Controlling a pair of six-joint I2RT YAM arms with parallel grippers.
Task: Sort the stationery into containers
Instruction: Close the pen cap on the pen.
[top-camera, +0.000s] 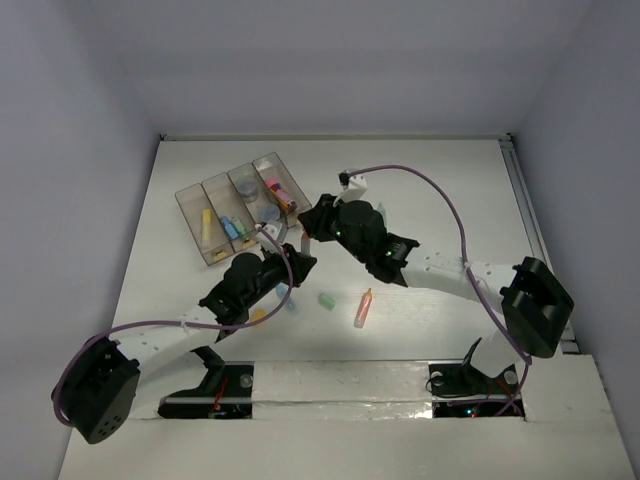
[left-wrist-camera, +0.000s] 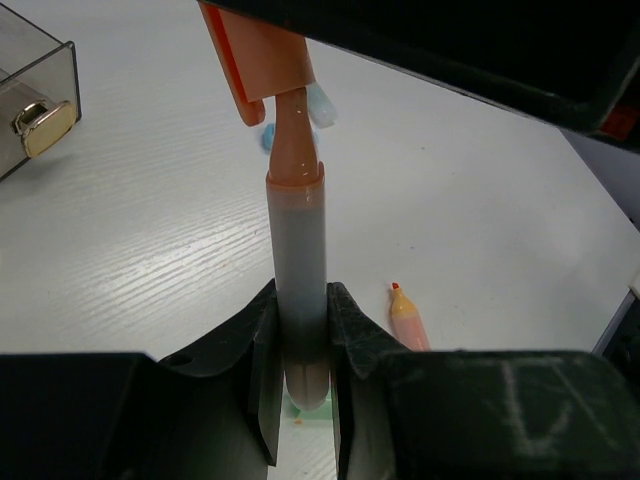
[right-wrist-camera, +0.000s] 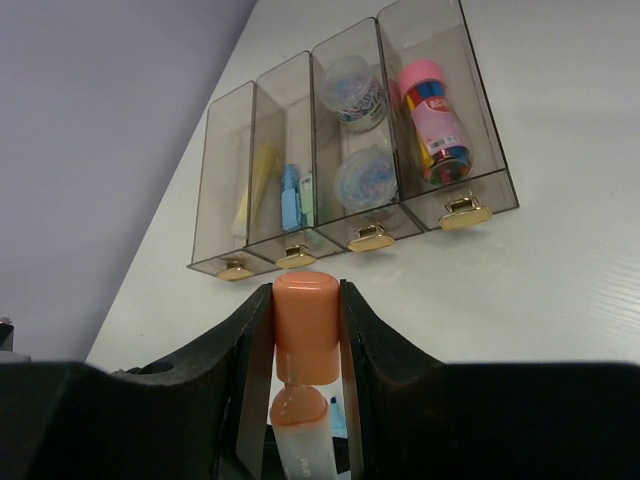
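L gripper (left-wrist-camera: 300, 335) pinches grey-barrelled orange marker (left-wrist-camera: 298, 235), base visible btwn jaws; R gripper (right-wrist-camera: 305, 300) clamps its orange plastic cap (right-wrist-camera: 305, 340), nib hidden inside.

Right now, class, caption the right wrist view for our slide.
Right gripper clamps an orange marker cap, four-compartment tray beyond.

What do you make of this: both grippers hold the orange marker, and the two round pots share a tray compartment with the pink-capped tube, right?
No: the right wrist view shows the two round pots in their own compartment of the tray, next to that of the pink-capped tube. The left gripper and right gripper do both hold the orange marker.
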